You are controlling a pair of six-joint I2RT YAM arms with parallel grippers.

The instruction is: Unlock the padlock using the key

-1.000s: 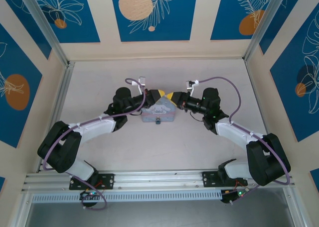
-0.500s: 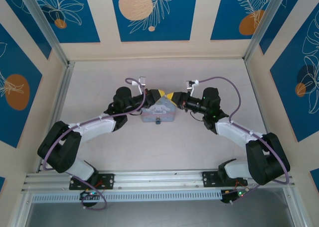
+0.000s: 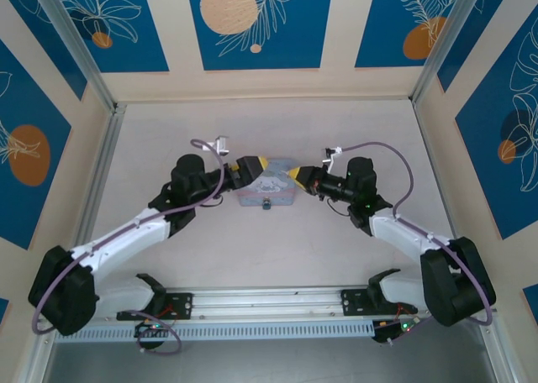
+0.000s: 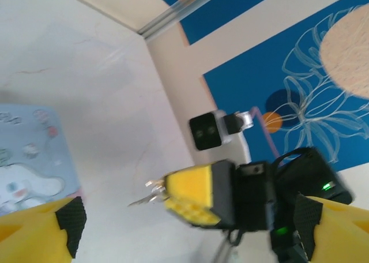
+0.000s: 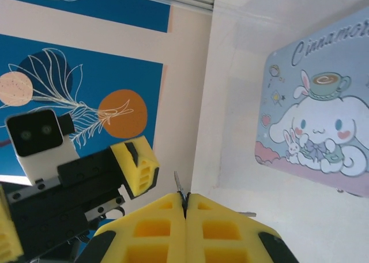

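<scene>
Currently right end effector (image 5: pixel 185 204) pinches key (image 5: pixel 180 186).

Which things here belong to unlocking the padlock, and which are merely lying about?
Job:
padlock
key, pinched in the right fingers
left fingers, open
cartoon tin, with the padlock on its clasp

Lying about:
blue wall panels
</scene>
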